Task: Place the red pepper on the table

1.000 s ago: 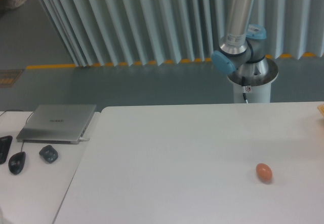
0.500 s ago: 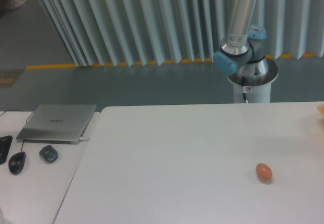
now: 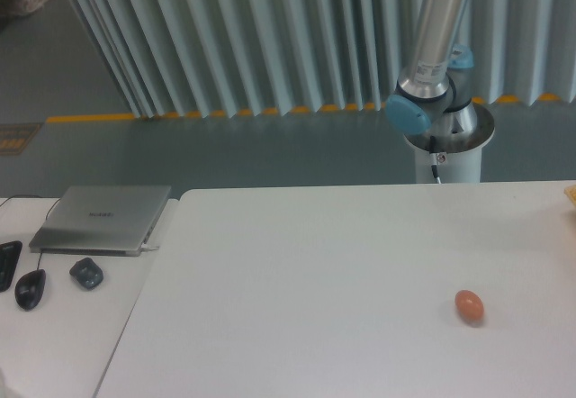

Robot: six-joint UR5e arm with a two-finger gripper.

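One brown egg [image 3: 469, 306] on table [image 3: 315, 281], arm [image 3: 438, 42] behind.

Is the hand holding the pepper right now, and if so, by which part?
Cannot tell: the hand and the red pepper are both out of frame; only the arm's lower section shows.

No legible text is present. The laptop [image 3: 102, 219] lid carries a small central mark, too blurred to read.
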